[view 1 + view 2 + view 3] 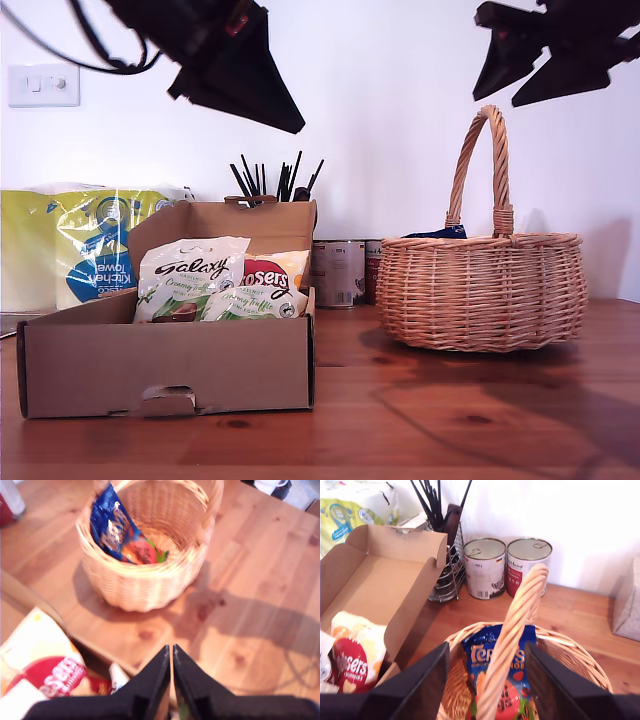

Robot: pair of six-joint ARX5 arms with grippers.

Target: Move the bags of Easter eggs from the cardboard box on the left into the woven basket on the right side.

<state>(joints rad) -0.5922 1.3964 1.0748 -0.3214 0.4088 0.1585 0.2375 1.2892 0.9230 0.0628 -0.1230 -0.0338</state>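
Exterior view: the cardboard box (165,375) sits on the wooden counter (420,420) at the exterior view's left, its flap lid standing up behind. Inside it lean a white-green Galaxy bag (190,275), a second Galaxy bag (252,303) lower in front, and a yellow-orange Maltesers bag (272,272) behind them. The woven basket (482,292) stands at the exterior view's right, well apart from the box, with a dark blue corner showing above its rim. Both arms hang high, one over the box, one over the basket. A kitchen towel pack (75,245) stands behind the box.

First wrist view: my first claw (171,652) has its tips pressed together, pinching nothing, above the counter between box and basket. The basket (145,580) holds a dark blue bag (116,530); the Maltesers bag (55,677) shows in the box.

Second wrist view: my second claw (487,655) is spread wide, its tips either side of the basket handle (517,630), over the blue bag (480,660). Two tins (507,565) and a utensil rack (445,555) stand by the wall.
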